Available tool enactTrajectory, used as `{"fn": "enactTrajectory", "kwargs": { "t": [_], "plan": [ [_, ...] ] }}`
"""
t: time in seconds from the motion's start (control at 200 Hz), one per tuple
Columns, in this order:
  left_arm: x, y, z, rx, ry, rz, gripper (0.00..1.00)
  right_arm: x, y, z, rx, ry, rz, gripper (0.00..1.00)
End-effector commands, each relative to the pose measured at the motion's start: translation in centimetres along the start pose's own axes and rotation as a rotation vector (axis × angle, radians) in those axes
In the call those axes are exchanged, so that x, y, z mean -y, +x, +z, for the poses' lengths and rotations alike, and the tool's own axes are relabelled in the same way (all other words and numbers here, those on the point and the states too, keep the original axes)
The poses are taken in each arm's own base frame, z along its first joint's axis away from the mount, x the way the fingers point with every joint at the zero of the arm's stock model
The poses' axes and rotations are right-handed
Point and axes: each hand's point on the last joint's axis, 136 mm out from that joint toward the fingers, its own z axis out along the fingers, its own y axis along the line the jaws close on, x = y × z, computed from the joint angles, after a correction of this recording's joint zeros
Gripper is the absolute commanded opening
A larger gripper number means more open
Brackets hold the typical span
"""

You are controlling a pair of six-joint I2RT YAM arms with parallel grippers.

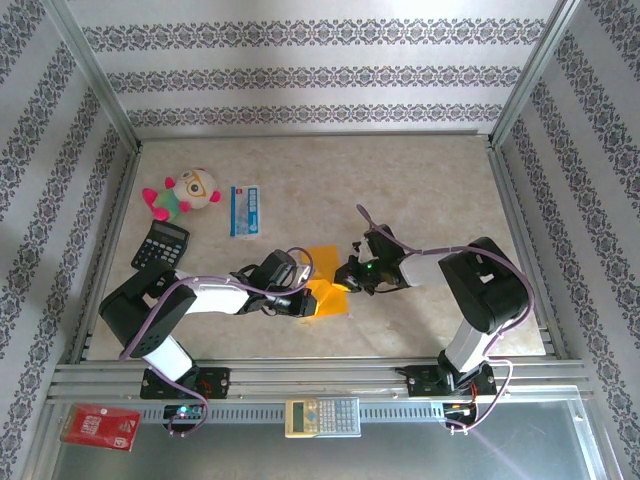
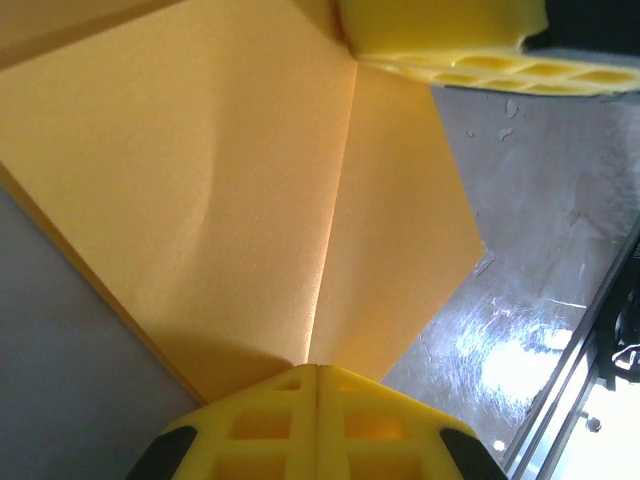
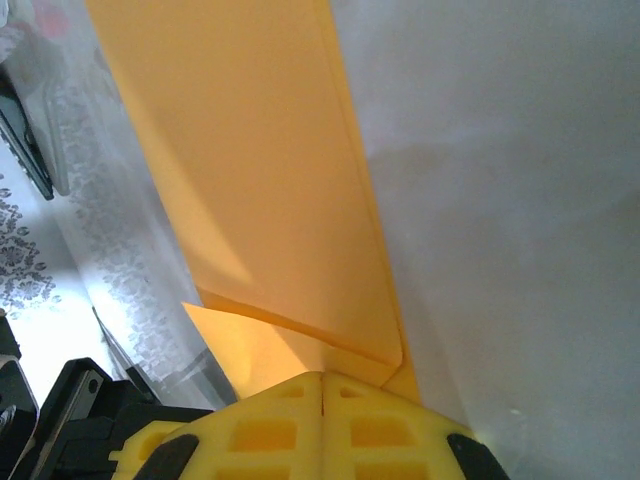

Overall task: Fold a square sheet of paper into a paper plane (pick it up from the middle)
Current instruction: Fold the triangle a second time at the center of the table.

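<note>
The square sheet of paper [image 1: 330,300], orange-yellow, lies on the table between both grippers near the table's front middle. It is folded, with a centre crease and overlapping layers. My left gripper [image 1: 305,292] is shut on its left side. In the left wrist view, my left gripper [image 2: 318,375] is closed on the crease of the paper [image 2: 230,180], and the right gripper's fingers [image 2: 450,40] pinch the far edge. My right gripper [image 1: 348,280] is shut on the right side. Seen from the right wrist, the right gripper [image 3: 322,378] clamps the folded layers of the paper [image 3: 250,180].
A plush toy [image 1: 185,192], a blue-and-white packet [image 1: 245,210] and a black calculator [image 1: 160,245] lie at the table's back left. On the front rail sit a beige calculator [image 1: 322,416] and a red packet [image 1: 100,427]. Bare tabletop [image 1: 430,180] lies to the back right.
</note>
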Motion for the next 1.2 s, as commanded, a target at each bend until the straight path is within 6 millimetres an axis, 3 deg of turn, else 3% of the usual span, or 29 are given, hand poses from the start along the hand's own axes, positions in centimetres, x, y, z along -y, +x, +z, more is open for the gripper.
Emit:
{"fn": "enactTrajectory", "kwargs": {
  "t": [0.0, 0.165, 0.295, 0.45, 0.55, 0.64, 0.854, 1.194],
  "plan": [
    [-5.7, 5.9, -0.2, -0.189, -0.211, -0.117, 0.0, 6.5, -4.3, -1.8, 0.186, 0.234, 0.082, 0.04],
    [-4.6, 4.5, -0.3, -0.158, -0.183, -0.108, 0.0, 5.8, -6.3, -3.3, 0.22, 0.206, 0.074, 0.04],
    [-2.0, 1.5, -0.5, -0.088, -0.122, -0.081, 0.0, 3.0, -6.8, -5.0, 0.248, 0.144, -0.014, 0.05],
    [2.1, -2.9, -2.4, 0.049, -0.03, -0.035, 0.22, 1.2, -4.3, -6.5, 0.252, 0.137, -0.12, 0.11],
    [3.1, -4.9, -4.0, 0.152, 0.008, -0.04, 0.28, 1.0, -1.7, -6.4, 0.235, 0.176, -0.172, 0.15],
    [2.5, -5.9, -4.4, 0.193, 0.01, -0.064, 0.27, 0.8, -0.1, -6.0, 0.237, 0.217, -0.223, 0.18],
    [0.9, -7.4, -2.7, 0.144, -0.03, -0.082, 0.08, 0.3, 2.7, -4.7, 0.189, 0.205, -0.229, 0.25],
    [-3.0, -5.7, 0.1, 0.066, -0.092, -0.132, 0.0, 1.2, 7.1, -2.9, 0.097, 0.235, -0.193, 0.33]
  ]
}}
